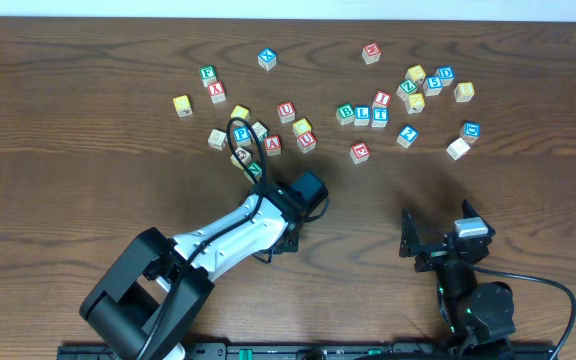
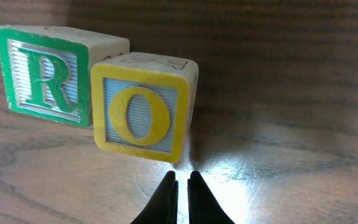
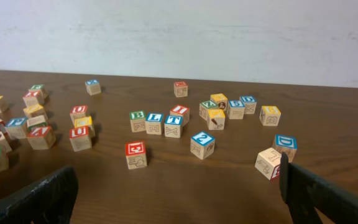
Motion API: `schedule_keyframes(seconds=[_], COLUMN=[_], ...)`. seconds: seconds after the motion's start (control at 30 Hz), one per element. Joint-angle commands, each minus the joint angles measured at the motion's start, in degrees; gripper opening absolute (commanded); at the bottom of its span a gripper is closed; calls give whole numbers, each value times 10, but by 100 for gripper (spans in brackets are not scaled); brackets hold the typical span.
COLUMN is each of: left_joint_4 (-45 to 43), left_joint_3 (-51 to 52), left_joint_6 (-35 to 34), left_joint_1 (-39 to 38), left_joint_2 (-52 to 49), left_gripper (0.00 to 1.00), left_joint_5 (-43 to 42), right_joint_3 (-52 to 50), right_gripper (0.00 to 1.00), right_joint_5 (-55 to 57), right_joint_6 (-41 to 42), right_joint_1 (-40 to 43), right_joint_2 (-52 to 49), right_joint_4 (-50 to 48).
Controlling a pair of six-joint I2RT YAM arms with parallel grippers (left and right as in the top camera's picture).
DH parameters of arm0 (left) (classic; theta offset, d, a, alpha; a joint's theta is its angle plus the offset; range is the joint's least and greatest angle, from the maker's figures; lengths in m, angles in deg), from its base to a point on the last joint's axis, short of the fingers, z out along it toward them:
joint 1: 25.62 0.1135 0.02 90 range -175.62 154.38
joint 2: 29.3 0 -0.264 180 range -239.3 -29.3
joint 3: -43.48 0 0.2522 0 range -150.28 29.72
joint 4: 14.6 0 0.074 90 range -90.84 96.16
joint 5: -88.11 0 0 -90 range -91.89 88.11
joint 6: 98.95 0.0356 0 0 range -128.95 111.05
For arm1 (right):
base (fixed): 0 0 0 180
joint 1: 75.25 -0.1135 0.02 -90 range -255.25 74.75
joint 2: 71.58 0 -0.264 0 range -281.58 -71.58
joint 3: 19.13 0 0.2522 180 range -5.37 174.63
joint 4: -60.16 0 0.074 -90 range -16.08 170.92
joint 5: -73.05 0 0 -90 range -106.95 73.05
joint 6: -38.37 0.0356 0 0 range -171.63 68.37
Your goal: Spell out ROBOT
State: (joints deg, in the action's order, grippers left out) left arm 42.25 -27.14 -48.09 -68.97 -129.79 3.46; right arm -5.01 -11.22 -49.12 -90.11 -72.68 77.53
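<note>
In the left wrist view, a green-printed R cube (image 2: 48, 71) stands on the table with a yellow O cube (image 2: 143, 109) touching its right side and turned slightly. My left gripper (image 2: 182, 175) is shut and empty, its tips just in front of the O cube's lower right corner. Seen from overhead, the left gripper (image 1: 259, 178) sits below the left cluster of cubes. A green B cube (image 1: 345, 113) and a blue T cube (image 1: 379, 117) sit in a short row with a blue L cube (image 1: 362, 116) between them. My right gripper (image 3: 179, 205) is open, raised well above bare table, well short of that row.
Many other letter cubes lie scattered across the far half of the table, including red U (image 1: 286, 110) and A (image 1: 274, 143) cubes and a red cube (image 3: 135, 154) in front of the right gripper. A white cube (image 3: 269, 163) sits by the right finger (image 3: 319, 196).
</note>
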Motion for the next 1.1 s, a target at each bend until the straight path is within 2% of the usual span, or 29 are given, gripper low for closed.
schedule_keyframes(seconds=[0.0,1.07], left_joint_4=[-1,-21], left_joint_3=[6,6], left_joint_6=[-5,-5], left_joint_1=[-1,-1], left_joint_2=[5,5], left_gripper=[8,8], left_joint_5=[26,49], right_joint_3=[0,0], right_gripper=[99,99], right_joint_5=[-3,-3], right_joint_6=[-4,-4], right_joint_1=[6,6], right_joint_2=[0,0], right_joint_4=[2,2])
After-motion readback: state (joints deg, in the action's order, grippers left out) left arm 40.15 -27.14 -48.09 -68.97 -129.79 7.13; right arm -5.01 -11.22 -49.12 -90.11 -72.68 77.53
